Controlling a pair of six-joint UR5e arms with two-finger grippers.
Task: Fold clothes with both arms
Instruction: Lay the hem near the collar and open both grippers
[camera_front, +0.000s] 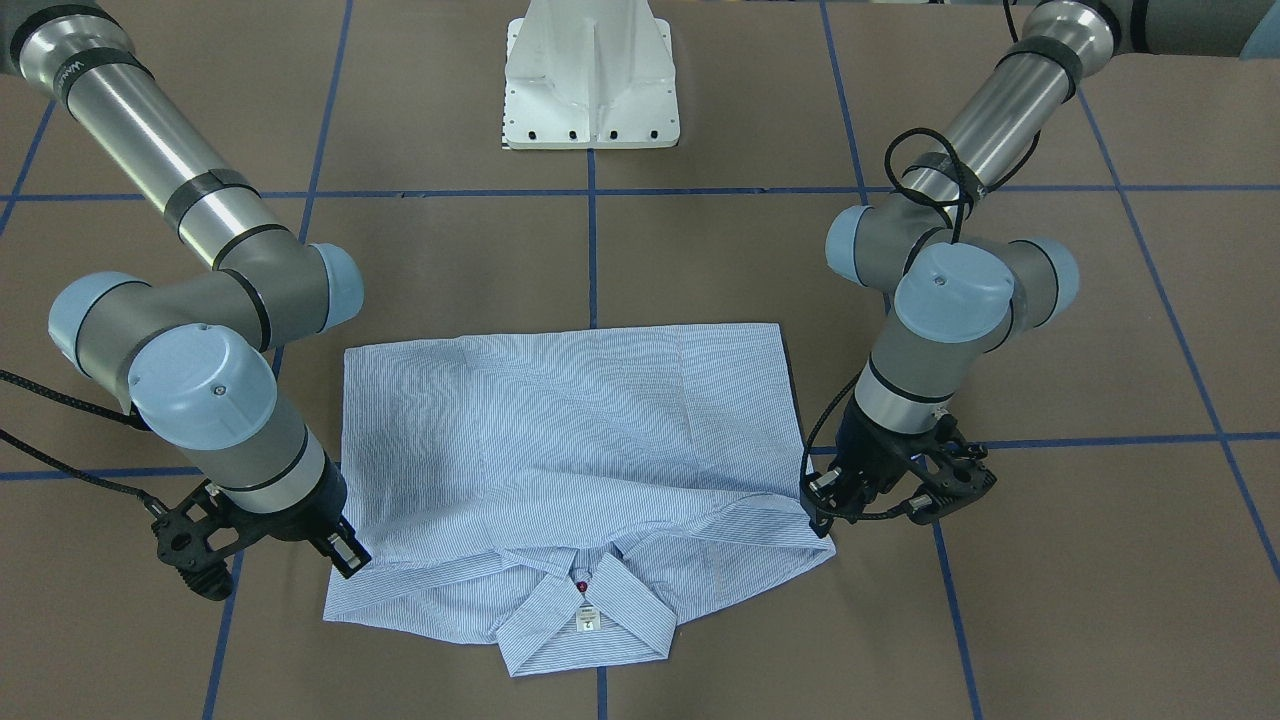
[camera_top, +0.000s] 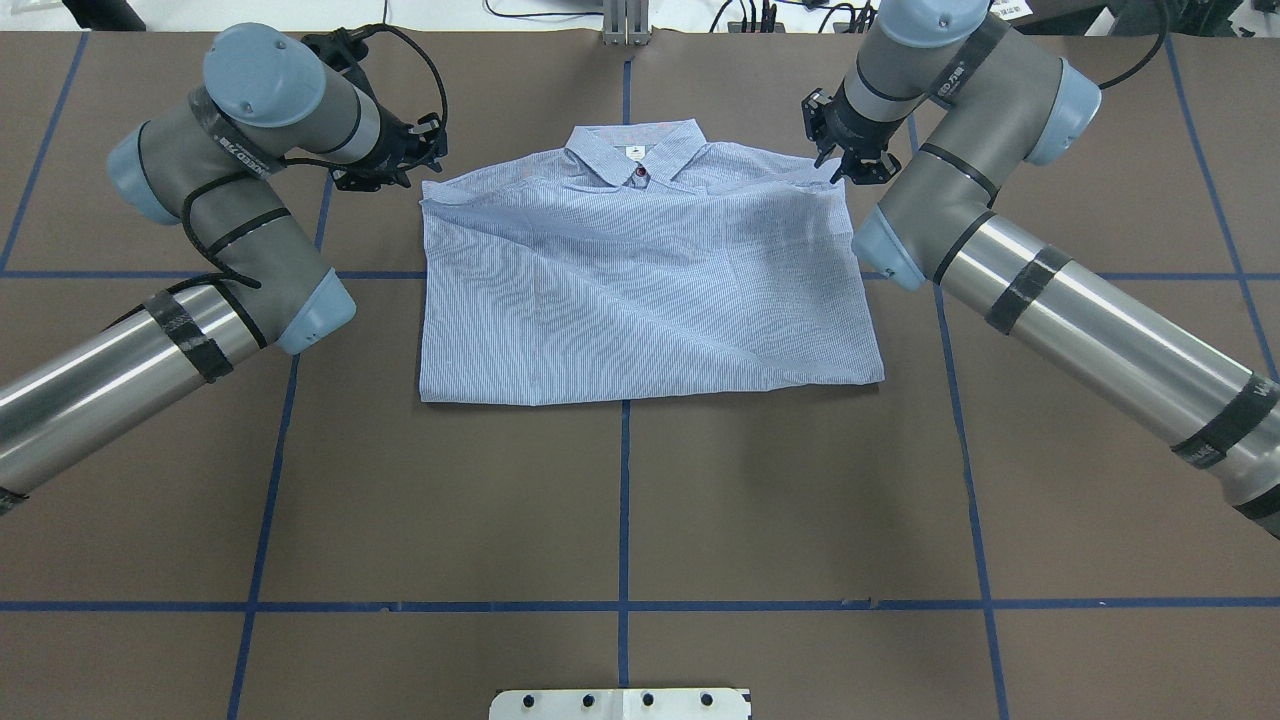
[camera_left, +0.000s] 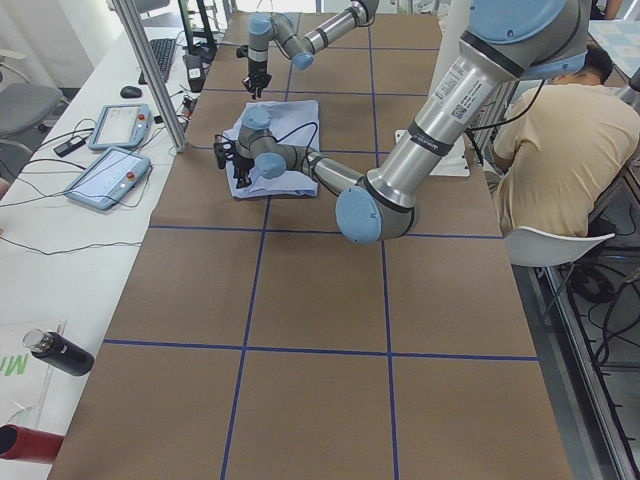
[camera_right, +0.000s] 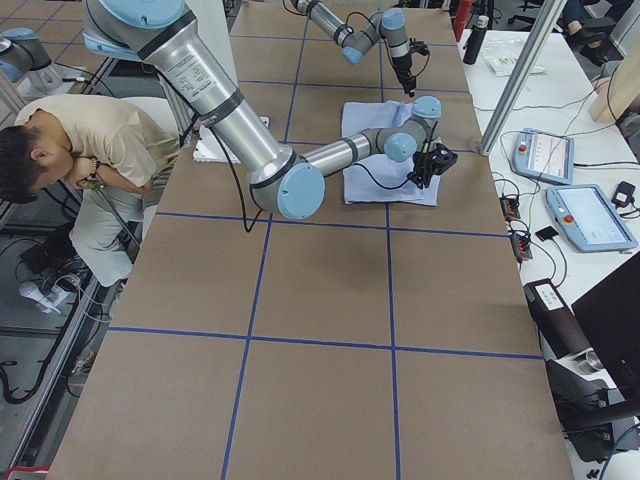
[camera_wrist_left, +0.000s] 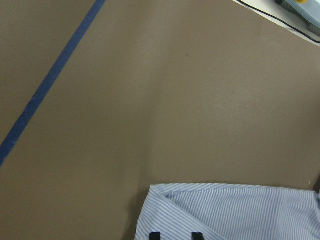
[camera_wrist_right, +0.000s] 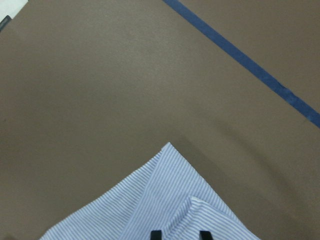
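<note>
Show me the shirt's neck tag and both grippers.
neck tag (camera_front: 587, 618): front-facing view, centre of the white label.
left gripper (camera_front: 822, 524): front-facing view, midway between its fingertips.
right gripper (camera_front: 346, 553): front-facing view, midway between its fingertips.

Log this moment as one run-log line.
shirt: folded in half toward collar | left gripper: open, at its shoulder corner | right gripper: open, at other shoulder corner

Wrist views' lower edges cut off the left hand (camera_wrist_left: 176, 236) and right hand (camera_wrist_right: 180, 235).
</note>
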